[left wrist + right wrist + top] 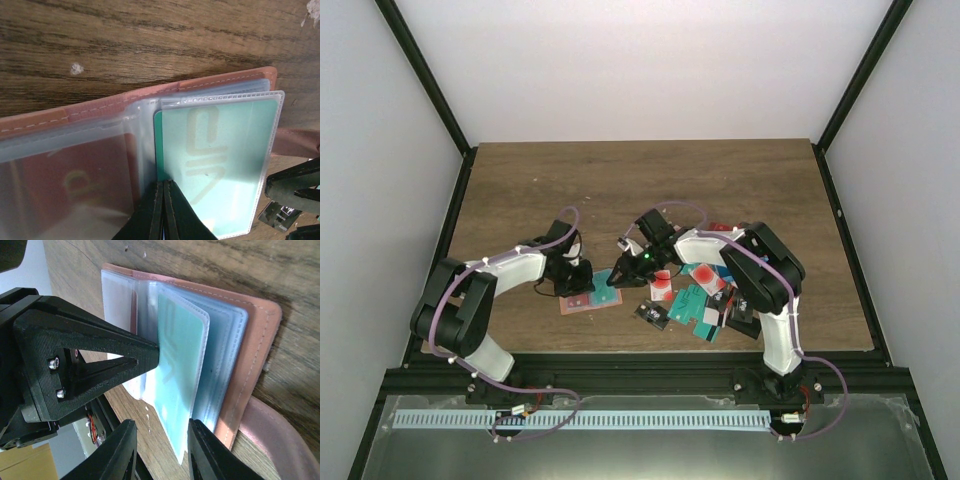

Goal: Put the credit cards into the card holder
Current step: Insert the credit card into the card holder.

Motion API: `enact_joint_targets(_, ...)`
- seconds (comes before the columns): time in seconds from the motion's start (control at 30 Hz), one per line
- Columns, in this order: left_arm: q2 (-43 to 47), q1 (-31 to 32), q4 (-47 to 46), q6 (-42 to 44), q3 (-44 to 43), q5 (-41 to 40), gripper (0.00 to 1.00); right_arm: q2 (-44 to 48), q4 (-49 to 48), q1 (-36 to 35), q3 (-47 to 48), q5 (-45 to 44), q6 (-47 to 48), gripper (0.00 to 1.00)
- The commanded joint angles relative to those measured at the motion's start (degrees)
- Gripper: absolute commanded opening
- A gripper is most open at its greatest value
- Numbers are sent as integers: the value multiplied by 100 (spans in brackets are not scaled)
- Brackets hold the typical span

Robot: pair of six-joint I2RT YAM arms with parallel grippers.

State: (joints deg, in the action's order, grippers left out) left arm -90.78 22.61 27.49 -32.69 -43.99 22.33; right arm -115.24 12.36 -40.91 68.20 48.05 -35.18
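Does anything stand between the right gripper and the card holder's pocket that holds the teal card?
Nothing visible does. The right gripper, open, sits at the free edge of that pocket of the card holder, the teal card inside. The left gripper, shut, points in from the side, not between them.

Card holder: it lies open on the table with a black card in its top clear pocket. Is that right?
Not quite. The card holder does lie open on the table, but the card in its top clear pocket is teal, not black. Both the right wrist and left wrist views show it.
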Motion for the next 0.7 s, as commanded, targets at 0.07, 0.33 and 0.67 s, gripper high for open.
enact_joint_targets(0.07, -54, 24, 97, 94, 192, -251, 4, -102, -78, -79, 167, 73, -33, 31)
enact_joint_targets(0.33, -55, 20, 88, 96, 181, -246, 4, -199, -57, -91, 202, 89, -24, 31)
enact_joint_targets(0.67, -85, 23, 81, 132, 166, -238, 4, -227, -58, -180, 341, 166, 21, 31)
